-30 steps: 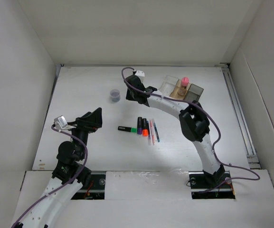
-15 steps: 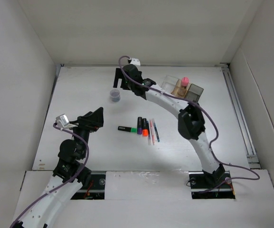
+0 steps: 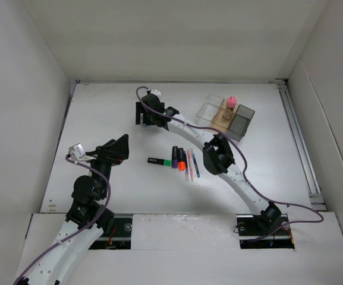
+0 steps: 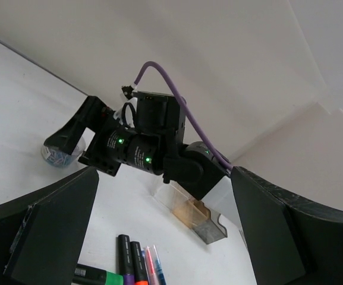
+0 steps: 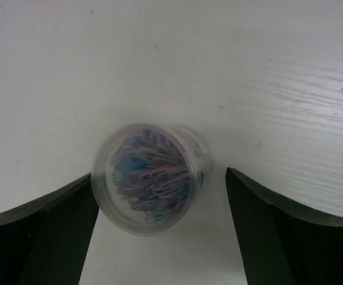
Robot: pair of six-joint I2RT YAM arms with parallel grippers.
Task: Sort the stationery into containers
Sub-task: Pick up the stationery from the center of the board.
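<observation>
A small round clear jar (image 5: 150, 172) full of coloured paper clips stands on the white table between the fingers of my right gripper (image 5: 159, 178), which is open around it. The left finger is close to the jar's rim and the right finger stands apart from it. From above, the right gripper (image 3: 141, 114) covers the jar at the back left. Three black markers, green-ended (image 3: 159, 161), purple (image 3: 175, 156) and orange (image 3: 182, 159), lie mid-table beside a pink pen (image 3: 189, 164) and a blue pen (image 3: 195, 164). My left gripper (image 3: 119, 146) hangs open to their left, holding nothing.
The joined containers sit at the back right: clear (image 3: 210, 107), tan (image 3: 224, 113), dark grey (image 3: 242, 116). A pink-capped bottle (image 3: 231, 101) stands upright in the tan one. The right arm (image 3: 219, 155) arches over the table just right of the pens. White walls enclose the table.
My right gripper has swung left from beside the containers to over the jar, and its jaws have gone from shut to open. The left arm has not moved.
</observation>
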